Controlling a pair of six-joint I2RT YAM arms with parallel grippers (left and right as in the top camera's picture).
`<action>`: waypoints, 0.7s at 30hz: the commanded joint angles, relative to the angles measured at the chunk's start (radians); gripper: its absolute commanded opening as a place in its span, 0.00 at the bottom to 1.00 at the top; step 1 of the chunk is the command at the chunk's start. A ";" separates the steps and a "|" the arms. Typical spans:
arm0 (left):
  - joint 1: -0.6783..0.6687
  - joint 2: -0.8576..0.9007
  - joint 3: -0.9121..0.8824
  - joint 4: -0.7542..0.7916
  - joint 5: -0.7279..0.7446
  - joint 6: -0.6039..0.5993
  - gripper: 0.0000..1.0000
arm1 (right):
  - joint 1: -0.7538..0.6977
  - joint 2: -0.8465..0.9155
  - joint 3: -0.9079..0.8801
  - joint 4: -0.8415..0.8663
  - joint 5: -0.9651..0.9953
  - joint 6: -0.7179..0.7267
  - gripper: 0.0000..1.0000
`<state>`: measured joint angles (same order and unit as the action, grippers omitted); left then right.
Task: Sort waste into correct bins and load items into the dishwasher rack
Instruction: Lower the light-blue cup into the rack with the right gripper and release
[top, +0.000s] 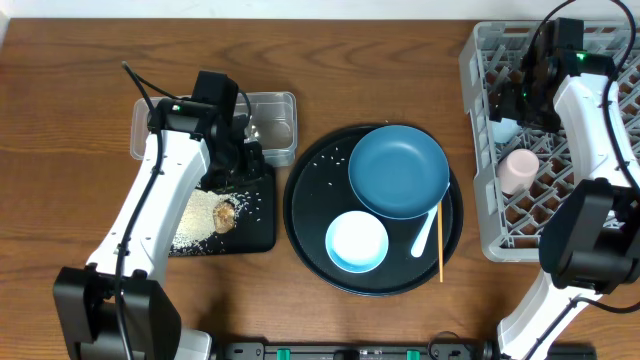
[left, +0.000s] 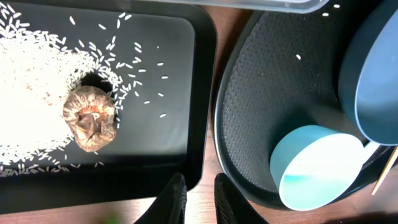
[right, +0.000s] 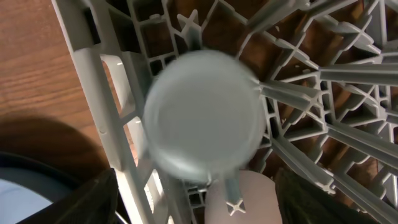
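Note:
White rice (top: 198, 218) and a brown lump (top: 224, 215) lie in the black rectangular tray (top: 255, 215), close up in the left wrist view (left: 90, 118). My left gripper (top: 243, 152) hovers over that tray's right side, fingers (left: 200, 198) nearly together and empty. The dark blue plate (top: 398, 170), light blue bowl (top: 357, 241), spoon (top: 427, 232) and chopstick (top: 441, 240) lie on the round tray. My right gripper (top: 510, 105) is open (right: 199, 200) above the grey rack (top: 600, 60), over an upturned light blue cup (right: 202, 118) and the pinkish cup (top: 518, 170).
The clear tub (top: 280, 105) stands behind the black tray, with something pale inside that I cannot make out. The large round black tray (top: 310, 220) has stray rice grains on it. Its rim (left: 230, 130) lies close beside the rectangular tray.

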<state>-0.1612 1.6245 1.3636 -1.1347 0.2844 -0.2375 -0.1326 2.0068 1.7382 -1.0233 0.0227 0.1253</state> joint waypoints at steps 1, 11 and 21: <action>-0.002 0.001 -0.002 -0.012 -0.010 0.008 0.19 | 0.015 0.014 0.016 0.013 0.006 -0.003 0.76; -0.002 -0.012 -0.002 -0.008 -0.075 0.008 0.19 | 0.014 -0.056 0.100 -0.079 0.003 -0.007 0.76; -0.002 -0.267 0.053 0.055 -0.106 -0.024 0.19 | 0.010 -0.246 0.117 -0.313 -0.229 -0.088 0.74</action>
<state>-0.1612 1.4643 1.3766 -1.0866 0.2012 -0.2401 -0.1329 1.8179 1.8324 -1.3006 -0.0586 0.0975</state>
